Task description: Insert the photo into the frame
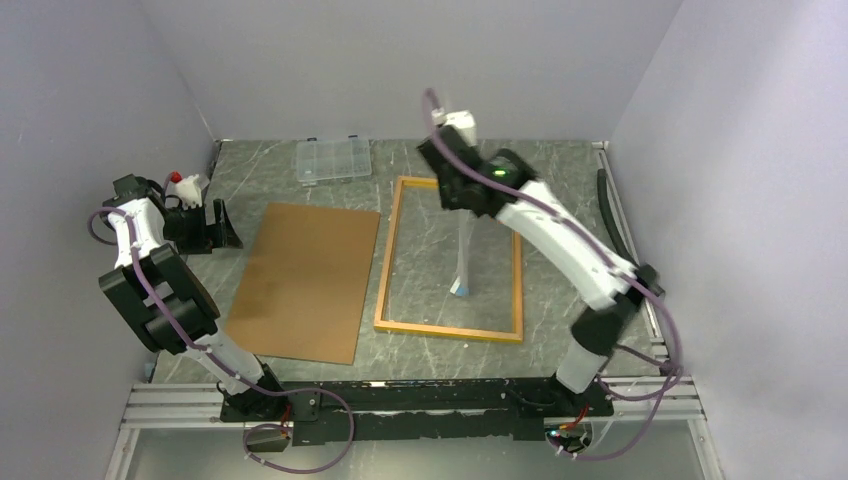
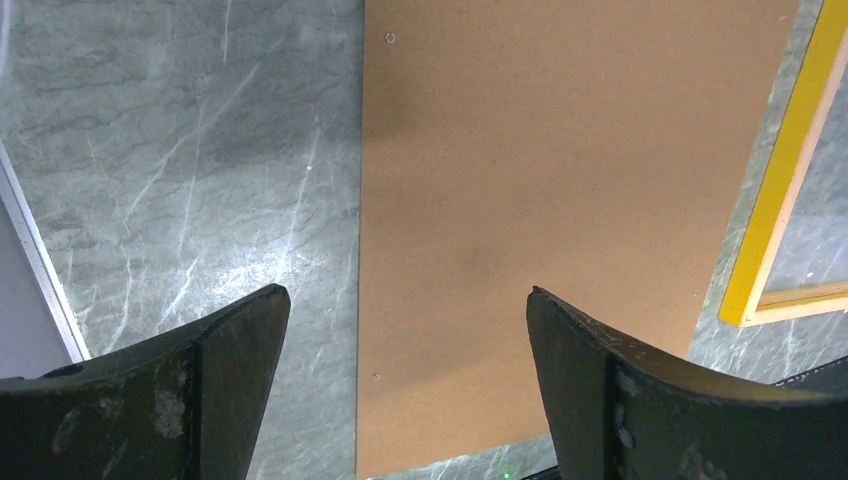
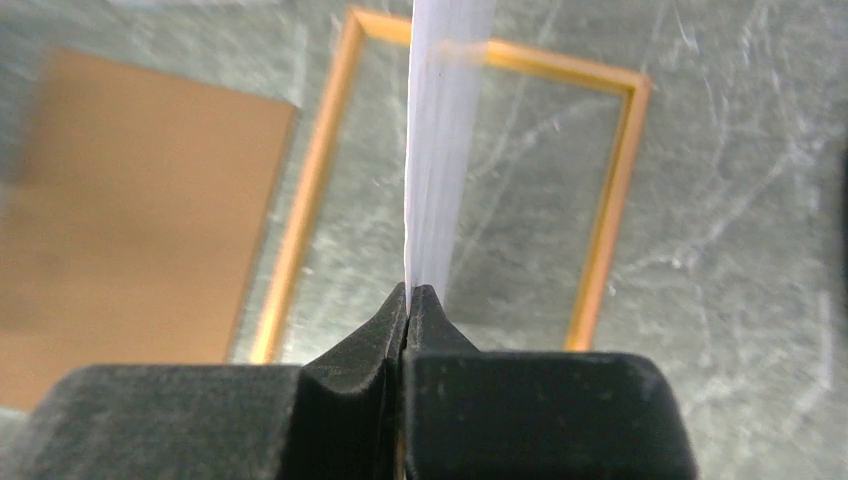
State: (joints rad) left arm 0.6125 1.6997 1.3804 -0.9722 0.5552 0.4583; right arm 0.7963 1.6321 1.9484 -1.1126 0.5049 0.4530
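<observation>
The right claw (image 3: 408, 296) is closed on the photo (image 3: 440, 150), its 2 fingers pinched tight on one edge of the sheet. The photo is off the surface (image 1: 255, 180) and held upright and edge-on. From above it shows only as a thin white strip with a bit of blue at its lower end. That lower end hangs inside the opening of the frame (image 1: 388, 255), nearer the frame's near side than its far side. Whether it touches the surface cannot be told.

The frame lies flat, right of the middle, with its yellow-orange border up and the grey marbled surface showing through the opening. Nothing else lies inside it.

A brown board (image 1: 305, 280) lies flat just left of the frame, with a narrow strip of surface between them. Its long sides run roughly along the frame's.

The left claw (image 2: 405, 300) is wide open and holds nothing. It sits at the far left, beside the board's far left corner and apart from it. Its wrist view looks between the 2 fingers at the board's left edge and takes in 1 corner of the frame at the right.

A clear box (image 1: 333, 160) sits at the back of the surface, behind the board and well apart from both claws
</observation>
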